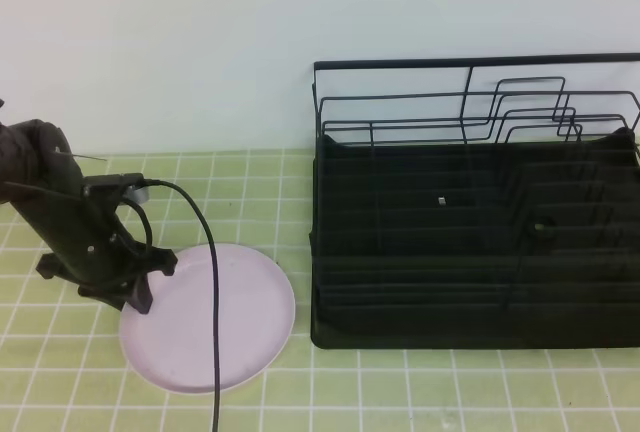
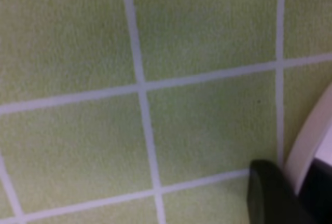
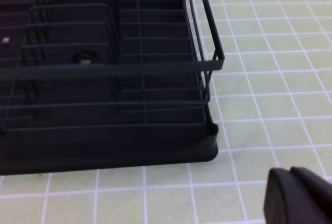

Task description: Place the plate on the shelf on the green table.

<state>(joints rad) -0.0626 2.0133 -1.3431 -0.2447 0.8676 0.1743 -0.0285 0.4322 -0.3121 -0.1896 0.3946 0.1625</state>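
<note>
Left claw (image 1: pixel 135 287) sits low at the plate's (image 1: pixel 225 322) left rim. The left wrist view shows one dark finger (image 2: pixel 267 195) beside the pale rim, the other side cut off; whether it grasps cannot be told. Right claw (image 3: pixel 298 195) is clenched, holding nothing, seen only in its own view near the shelf's (image 3: pixel 109 89) corner. The plate, round and pale pink, lies flat on the green desk (image 1: pixel 400 392), left of the shelf and apart from it.

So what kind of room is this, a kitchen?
Probably a kitchen-style counter, maybe a mock-up. There's a green tiled table, a black wire dish rack standing on it, and a pale pink plate lying flat beside the rack. The wall behind is plain and bare.
</note>
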